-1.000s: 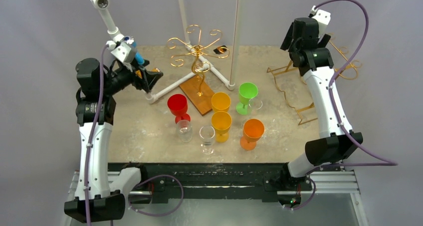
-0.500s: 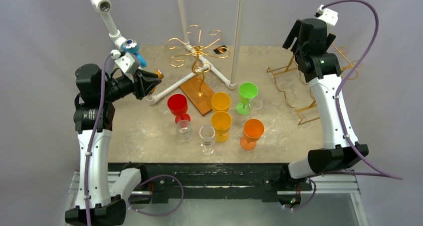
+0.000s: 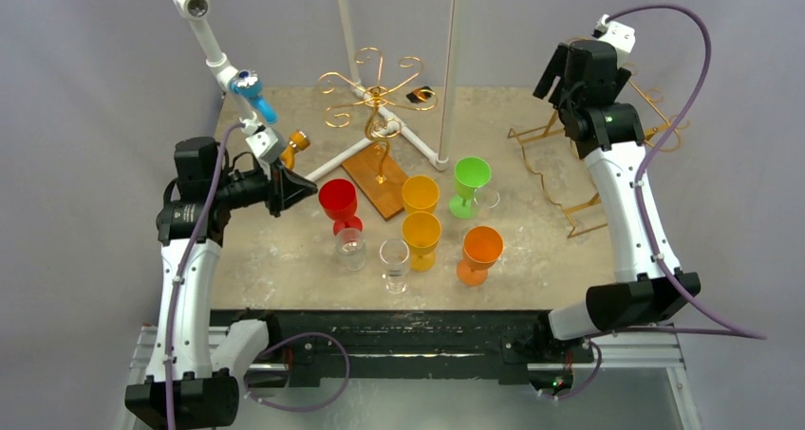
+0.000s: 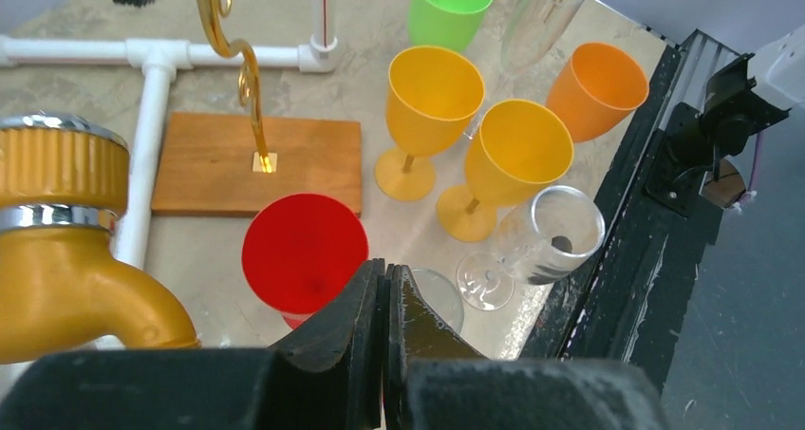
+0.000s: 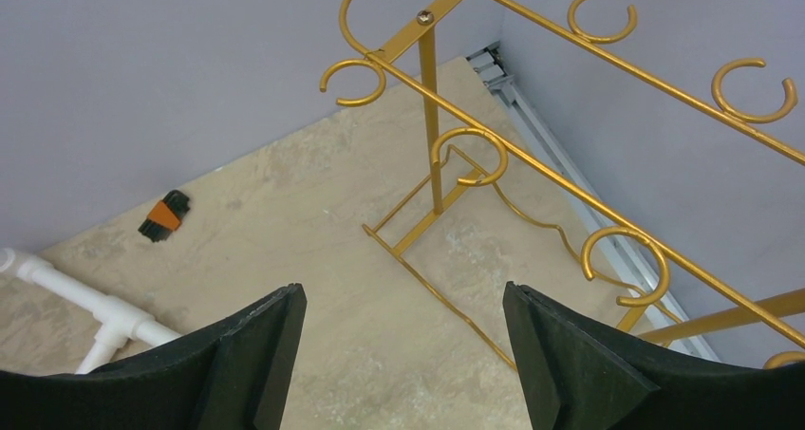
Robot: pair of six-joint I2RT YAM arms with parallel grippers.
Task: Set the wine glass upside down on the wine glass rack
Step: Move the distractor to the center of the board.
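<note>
Though empty, left claw (image 3: 309, 191) clenched, outstretched

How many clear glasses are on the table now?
3 clear glasses: one just nearside of the red glass, one left of the nearer yellow glass, one right of the green glass. None looks hidden.

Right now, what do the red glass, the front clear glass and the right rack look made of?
Red glass: probably plastic; opaque, even colour, dull sheen.
Clear glass: glass or clear plastic, can't tell which; transparent, with bright glints.
Rack: metal wire with a glossy gold finish; thin rods bent into curls.
</note>
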